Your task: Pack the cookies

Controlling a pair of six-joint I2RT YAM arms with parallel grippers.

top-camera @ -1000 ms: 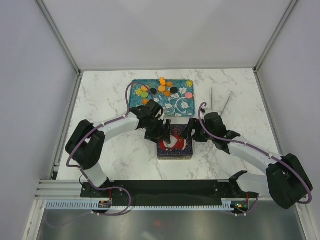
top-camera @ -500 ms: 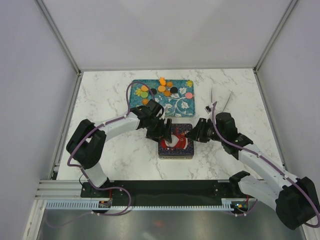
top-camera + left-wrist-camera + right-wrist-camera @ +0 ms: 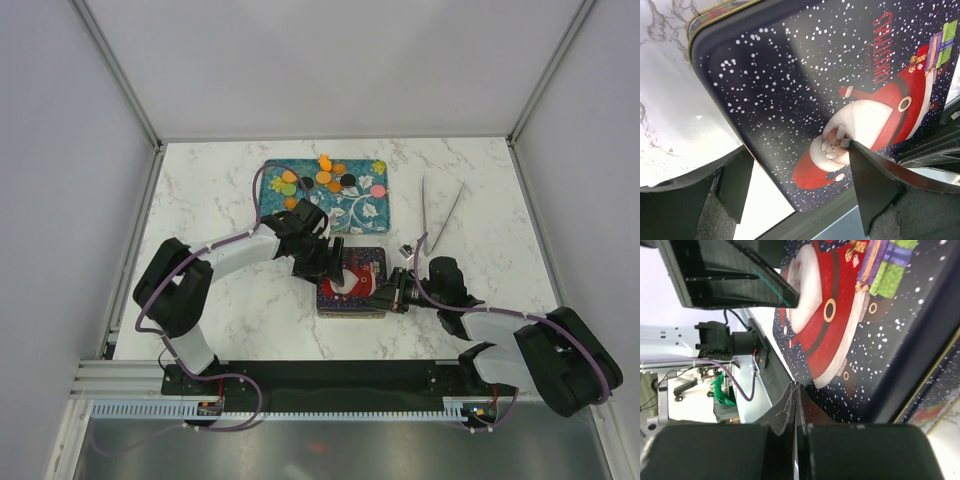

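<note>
At the centre of the top view, both grippers meet at the Santa tin [image 3: 352, 288].
The left gripper [image 3: 797, 167] has its fingers spread wide over the tin's lid [image 3: 805, 85], with a gold rim showing at the wrist view's upper left. The right gripper [image 3: 795, 400] is pressed together at the tin's right edge, pinching nothing. The cookies [image 3: 322, 178] lie on the teal tray [image 3: 372, 212], above the tin.

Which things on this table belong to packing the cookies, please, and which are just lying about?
For the job: small flat round cookies in orange, green, pink and black; teal flowered tray holding them; dark blue Santa-printed tin, probably their container.
Lying about: pale slender tongs, untouched.
</note>
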